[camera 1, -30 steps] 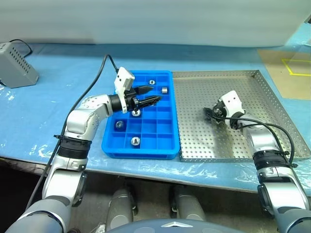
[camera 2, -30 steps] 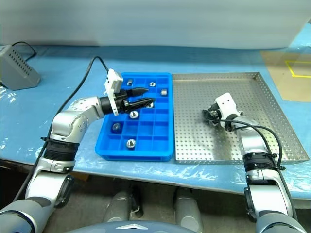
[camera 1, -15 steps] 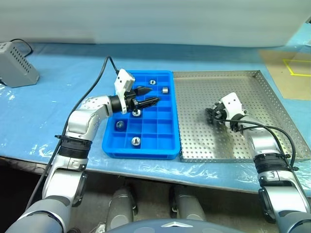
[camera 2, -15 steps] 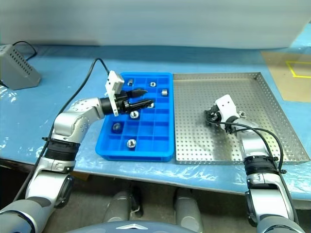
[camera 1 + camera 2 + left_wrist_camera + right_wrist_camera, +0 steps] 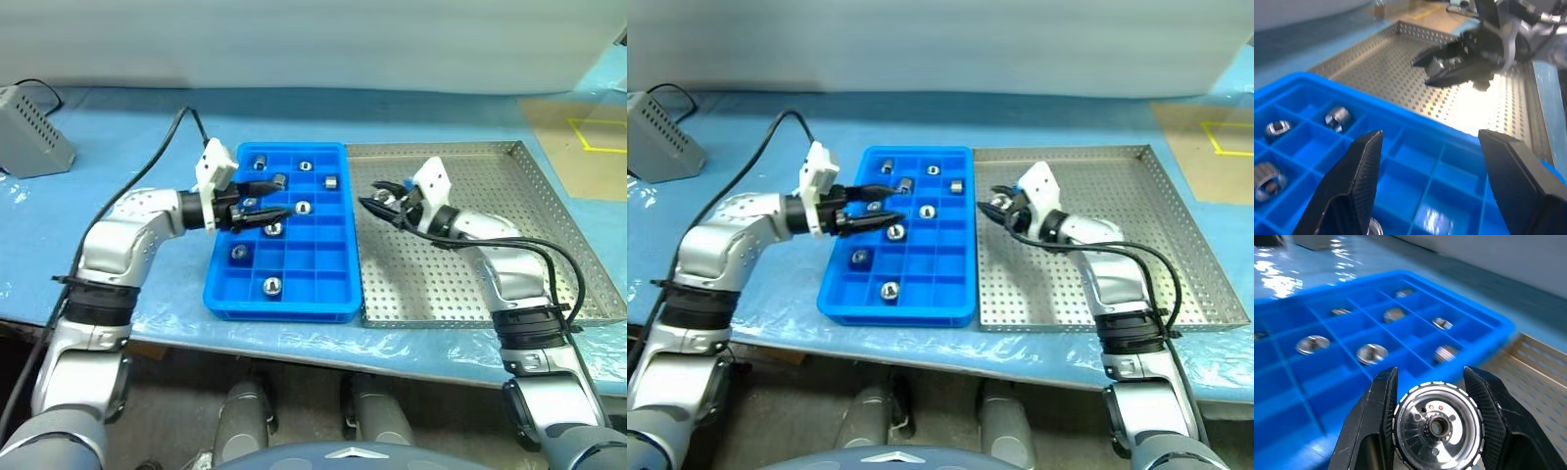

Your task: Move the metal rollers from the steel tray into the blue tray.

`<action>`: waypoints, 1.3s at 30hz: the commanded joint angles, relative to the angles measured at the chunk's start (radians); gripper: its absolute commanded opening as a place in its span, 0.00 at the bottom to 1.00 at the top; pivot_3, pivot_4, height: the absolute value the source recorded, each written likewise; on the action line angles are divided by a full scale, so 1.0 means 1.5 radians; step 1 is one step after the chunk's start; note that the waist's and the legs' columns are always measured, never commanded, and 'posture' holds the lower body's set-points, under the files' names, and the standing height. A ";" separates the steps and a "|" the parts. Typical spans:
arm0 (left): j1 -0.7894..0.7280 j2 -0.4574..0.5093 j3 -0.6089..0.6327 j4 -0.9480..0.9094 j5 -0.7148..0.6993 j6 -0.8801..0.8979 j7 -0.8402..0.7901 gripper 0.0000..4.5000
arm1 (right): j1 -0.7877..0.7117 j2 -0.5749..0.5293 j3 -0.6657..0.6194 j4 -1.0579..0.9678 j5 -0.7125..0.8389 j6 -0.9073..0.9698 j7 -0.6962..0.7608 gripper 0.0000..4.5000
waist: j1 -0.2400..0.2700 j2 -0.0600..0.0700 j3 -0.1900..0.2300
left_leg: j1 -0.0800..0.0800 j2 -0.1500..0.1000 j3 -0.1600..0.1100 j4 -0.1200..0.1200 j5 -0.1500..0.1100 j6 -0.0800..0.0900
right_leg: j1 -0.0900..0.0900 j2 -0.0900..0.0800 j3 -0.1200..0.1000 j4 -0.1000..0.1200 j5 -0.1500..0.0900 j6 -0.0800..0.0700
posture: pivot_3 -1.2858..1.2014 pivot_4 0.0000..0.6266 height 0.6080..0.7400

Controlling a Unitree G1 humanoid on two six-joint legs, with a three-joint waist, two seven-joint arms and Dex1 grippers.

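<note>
The blue tray point(image 5: 338, 257) lies left of the steel tray point(image 5: 460, 284), and several metal rollers point(image 5: 273, 228) sit in its compartments. My right gripper point(image 5: 375, 199) hovers over the steel tray's left edge, right beside the blue tray. It is shut on one shiny metal roller point(image 5: 1437, 423), whose flat face with the dark hole fills the gap between the fingers point(image 5: 1378, 416). My left gripper point(image 5: 277, 199) is open above the blue tray's left half, pointing toward the right gripper point(image 5: 1449, 61), with nothing between its fingers point(image 5: 1359, 169).
A grey box point(image 5: 34, 132) stands at the table's far left with a black cable running from it. A brown sheet with yellow tape point(image 5: 588, 147) lies at the far right. The blue table cover point(image 5: 118, 186) surrounds both trays.
My right gripper shut on a roller in the steel tray, rose and swung left to the blue tray's edge. The left gripper drew back a little to the left, still open.
</note>
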 commanded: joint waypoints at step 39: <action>0.094 0.024 0.048 -0.130 -0.065 0.066 0.074 0.74 | -0.038 0.096 0.044 0.142 -0.030 -0.033 0.031 0.79 | 0.018 -0.002 0.000 | 0.003 0.000 0.000 -0.004 0.002 -0.004 | 0.001 0.001 0.000 0.000 0.000 0.000 | 0.44 0.24 1.00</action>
